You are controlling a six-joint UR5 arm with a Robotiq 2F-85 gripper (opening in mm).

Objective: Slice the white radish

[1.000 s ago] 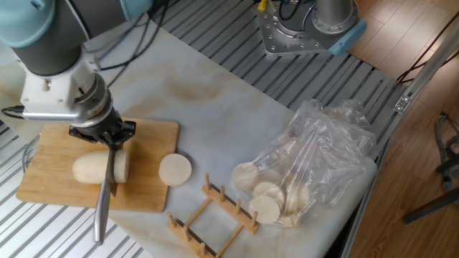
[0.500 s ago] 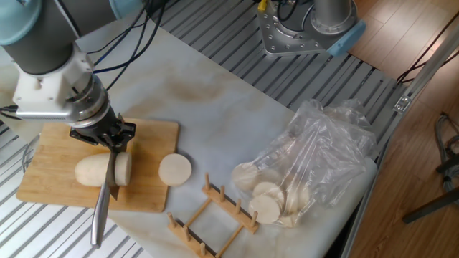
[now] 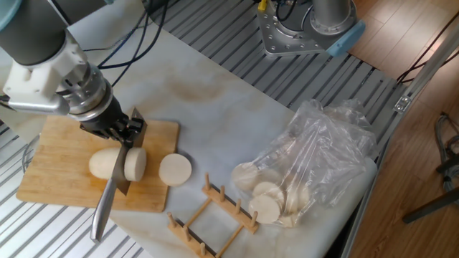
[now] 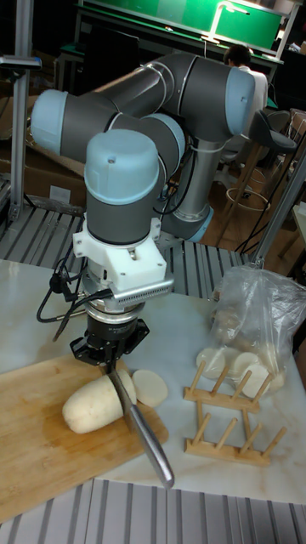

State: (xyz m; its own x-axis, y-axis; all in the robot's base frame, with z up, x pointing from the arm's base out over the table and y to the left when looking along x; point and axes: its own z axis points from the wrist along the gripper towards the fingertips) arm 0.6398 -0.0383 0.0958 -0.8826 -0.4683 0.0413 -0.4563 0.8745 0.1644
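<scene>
The claw [image 3: 117, 130] grips a knife [image 3: 109, 197] blade-down in the white radish [image 3: 113, 163] on the cutting board [image 3: 54, 172] — parting a disc off its cut end.

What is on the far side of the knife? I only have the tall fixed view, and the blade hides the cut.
Observer: The knife stands in the white radish, with one thick disc upright against the blade's right side.
Operator: And the loose slice, is it on the board?
Observer: Only partly. The loose slice lies flat across the cutting board's right edge, mostly on the white table cover.
</scene>
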